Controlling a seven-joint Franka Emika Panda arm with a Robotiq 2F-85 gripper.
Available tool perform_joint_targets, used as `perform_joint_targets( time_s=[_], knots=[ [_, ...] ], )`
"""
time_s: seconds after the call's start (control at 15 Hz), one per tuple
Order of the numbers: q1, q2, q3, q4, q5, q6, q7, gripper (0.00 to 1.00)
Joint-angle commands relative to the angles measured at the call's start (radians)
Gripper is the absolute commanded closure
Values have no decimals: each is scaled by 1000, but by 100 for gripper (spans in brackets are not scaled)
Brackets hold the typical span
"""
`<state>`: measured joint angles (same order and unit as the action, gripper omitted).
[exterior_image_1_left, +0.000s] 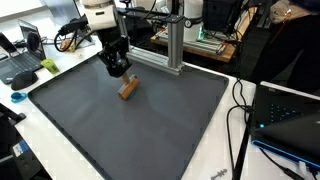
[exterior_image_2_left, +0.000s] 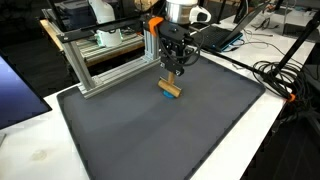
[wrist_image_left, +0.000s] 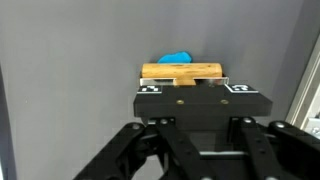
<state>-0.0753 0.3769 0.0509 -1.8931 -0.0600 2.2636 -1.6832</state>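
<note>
My gripper hangs over the far middle of the grey mat. Its fingers come down onto a small T-shaped wooden roller, and it is shut on the roller's handle. In the wrist view the roller shows just past the black bar with two square markers; that bar hides my fingertips. A small blue thing lies right behind and partly under the roller, touching it. The roller sits low, at or just above the mat.
An aluminium frame stands at the mat's far edge, close to the gripper. Laptops, cables and other gear sit on the white table around the mat.
</note>
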Motion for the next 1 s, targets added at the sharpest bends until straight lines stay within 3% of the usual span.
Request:
perform_joint_targets(
  time_s=[0.0, 0.93],
  knots=[
    [-11, 93, -14, 16, -21, 66, 5, 78],
    [-8, 101, -34, 23, -48, 68, 40, 78]
  ],
)
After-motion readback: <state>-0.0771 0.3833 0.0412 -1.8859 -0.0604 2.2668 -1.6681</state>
